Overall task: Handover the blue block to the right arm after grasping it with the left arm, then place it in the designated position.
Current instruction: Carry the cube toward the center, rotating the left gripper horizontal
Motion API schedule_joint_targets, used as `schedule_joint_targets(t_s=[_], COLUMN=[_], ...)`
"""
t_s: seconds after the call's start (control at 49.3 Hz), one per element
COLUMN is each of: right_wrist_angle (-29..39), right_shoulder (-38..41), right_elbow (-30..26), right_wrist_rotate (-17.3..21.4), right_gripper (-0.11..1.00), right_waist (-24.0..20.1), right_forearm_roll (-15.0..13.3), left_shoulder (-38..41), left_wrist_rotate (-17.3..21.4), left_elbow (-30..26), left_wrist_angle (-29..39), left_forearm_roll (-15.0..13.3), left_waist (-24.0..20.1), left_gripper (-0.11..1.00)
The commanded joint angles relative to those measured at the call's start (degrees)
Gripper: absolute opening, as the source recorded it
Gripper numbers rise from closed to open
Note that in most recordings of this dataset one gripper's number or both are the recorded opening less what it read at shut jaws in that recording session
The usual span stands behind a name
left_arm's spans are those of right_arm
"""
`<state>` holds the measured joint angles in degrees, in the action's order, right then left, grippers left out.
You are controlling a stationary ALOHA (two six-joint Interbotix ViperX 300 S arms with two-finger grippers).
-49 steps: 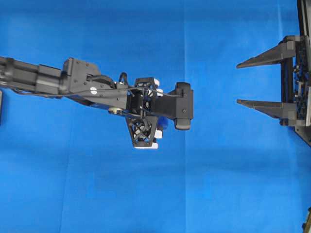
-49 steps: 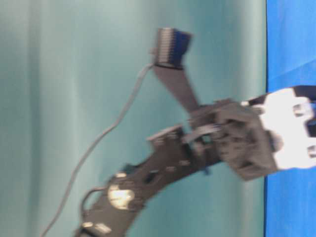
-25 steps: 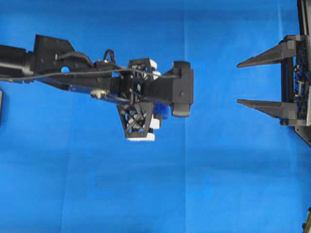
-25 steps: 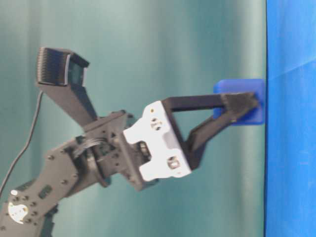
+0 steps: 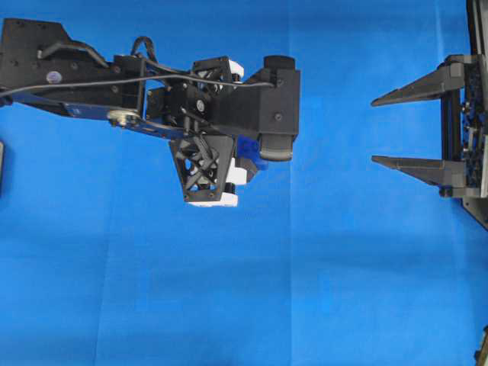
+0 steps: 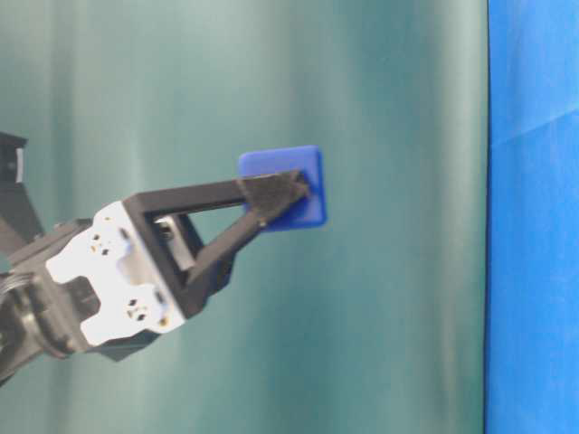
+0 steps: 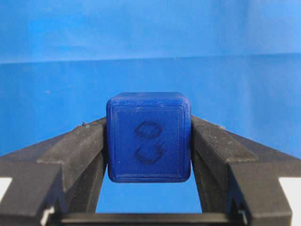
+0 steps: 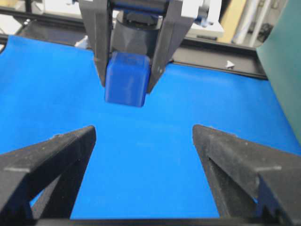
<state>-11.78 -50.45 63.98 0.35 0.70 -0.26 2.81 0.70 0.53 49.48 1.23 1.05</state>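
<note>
The blue block (image 7: pixel 148 136), a small dark-blue cube with a faint emboss on its face, is pinched between the two black fingers of my left gripper (image 7: pixel 148 127). At table level the blue block (image 6: pixel 285 185) hangs well off the blue cloth (image 6: pixel 534 226). From overhead the left gripper (image 5: pixel 244 152) points down at centre left, and only a corner of the blue block (image 5: pixel 248 149) shows. My right gripper (image 5: pixel 374 131) stands open at the right edge, empty, its fingers pointing left. In the right wrist view the blue block (image 8: pixel 126 84) hangs ahead of the open right gripper (image 8: pixel 141 132).
The blue cloth (image 5: pixel 305 290) covers the table. A teal backdrop (image 6: pixel 271 72) stands behind the left arm. A black frame rail (image 8: pixel 221 52) runs along the far table edge. A dark object (image 5: pixel 1 168) pokes in at the left edge.
The left gripper has lifted the blue block off the cloth and drawn back slightly leftward in the overhead view. The right gripper has stayed still and open.
</note>
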Motion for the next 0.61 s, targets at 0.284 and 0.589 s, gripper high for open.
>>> schedule_joint_targets(t_s=[0.284, 0.589], right_wrist_angle=[-0.26, -0.26], right_shoulder=[0.26, 0.26], right_elbow=[-1.67, -1.67], right_wrist_rotate=[0.0, 0.0], right_gripper=[0.98, 0.98], right_waist=[0.09, 0.09], right_forearm_roll=[0.0, 0.0], left_shoulder=[-2.2, -2.2], left_wrist_rotate=[0.0, -0.09], left_elbow=[-2.11, -2.02], left_wrist_angle=[1.05, 1.05], left_forearm_roll=[0.18, 0.18], left_waist=[0.09, 0.09], left_gripper=[0.46, 0.46])
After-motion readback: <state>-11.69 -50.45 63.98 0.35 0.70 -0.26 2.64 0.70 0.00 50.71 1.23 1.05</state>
